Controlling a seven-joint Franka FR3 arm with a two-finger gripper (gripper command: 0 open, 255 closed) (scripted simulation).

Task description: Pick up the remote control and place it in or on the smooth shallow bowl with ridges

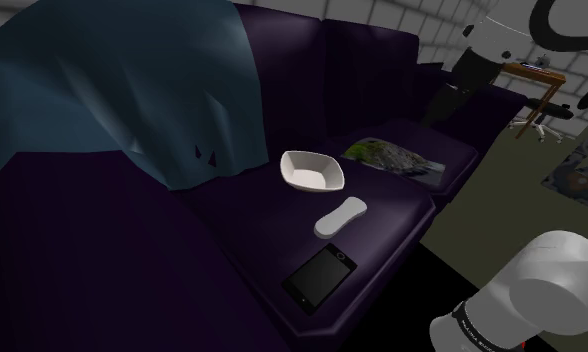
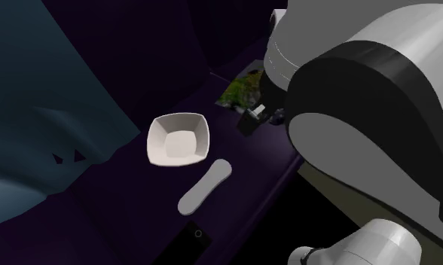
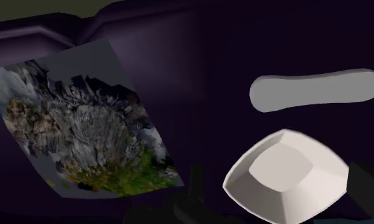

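Claw (image 3: 276, 184) hangs open and empty off to one side of the bowl (image 1: 300, 166) while the remote (image 1: 340, 216) lies on the sofa (image 1: 247, 212) seat just beside it; the reach seems under way, with the next move a shift over the remote and a descent across its narrow width.

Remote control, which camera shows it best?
The second exterior view: the pale remote control lies whole and unobstructed near mid-picture, apart from the white bowl. The shoulder view shows it whole, between bowl and a dark phone. The wrist view shows it beyond the bowl.
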